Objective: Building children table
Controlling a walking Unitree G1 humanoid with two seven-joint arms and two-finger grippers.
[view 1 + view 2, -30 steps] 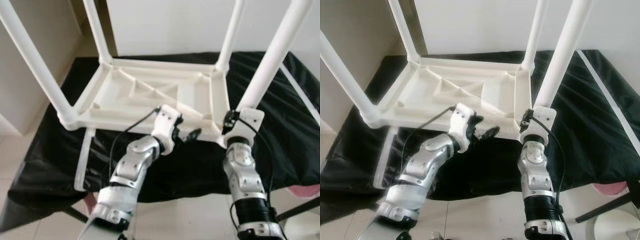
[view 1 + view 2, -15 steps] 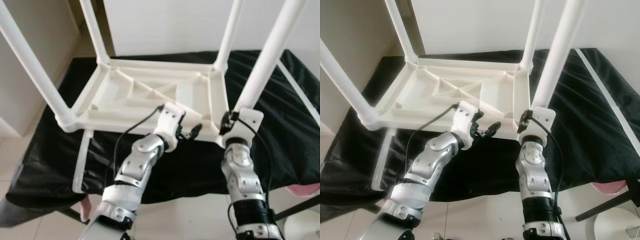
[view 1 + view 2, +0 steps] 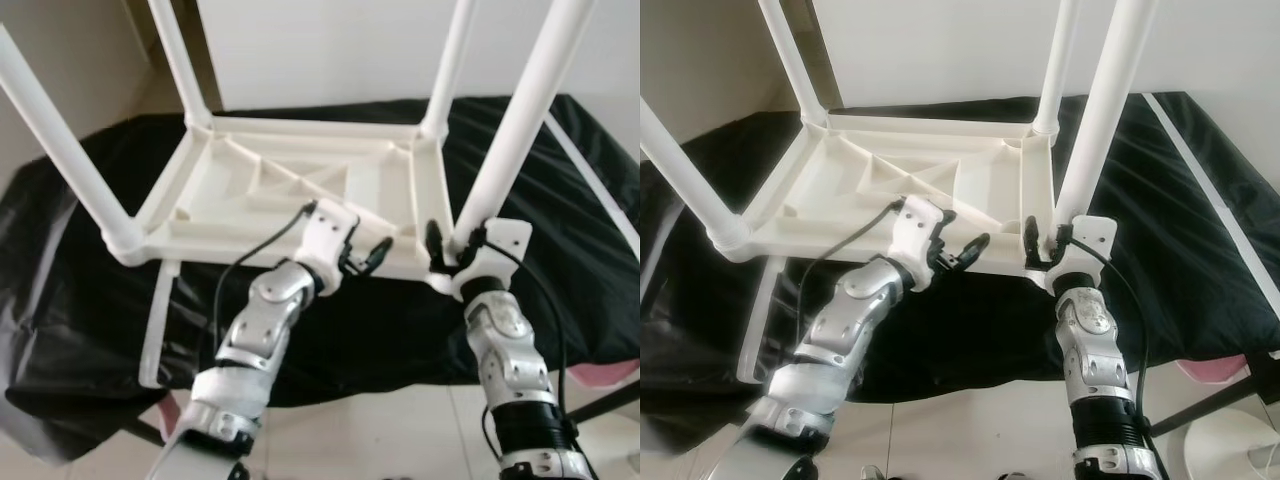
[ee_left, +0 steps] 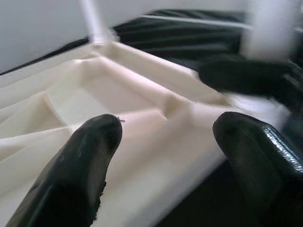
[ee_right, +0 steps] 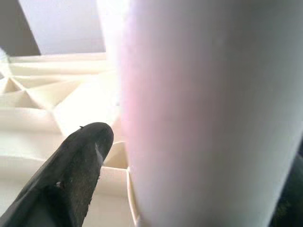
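While the black cloth [image 3: 560,200] spreads wide under everything, draped over the surface in front of me, the white children's table [image 3: 290,185] lies upside down on it, its ribbed underside facing up and its four legs standing upward. Two far legs rise at the back corners, one near leg [image 3: 55,140] slants up at my left, and the near right leg [image 3: 520,120] climbs from the corner closest to my right arm. A loose white bar [image 3: 155,320] lies on the cloth just beside the tabletop's near left corner, and another thin white bar [image 3: 590,175] runs along the cloth at my right.

My right gripper [image 3: 452,243] sits at the base of the near right leg, where the leg meets the tabletop corner. One black finger [image 5: 71,170] is visible from my right wrist, lying just off the leg's side with the white tube between it and the other finger, but I am not yet clamped on that leg.

My left gripper [image 3: 372,258] reaches to the tabletop's near edge, between the middle and the right corner. Its two black fingers [image 4: 85,161] stand apart, one over the ribbed underside and the other off the outer edge, with the rim in the gap between them.
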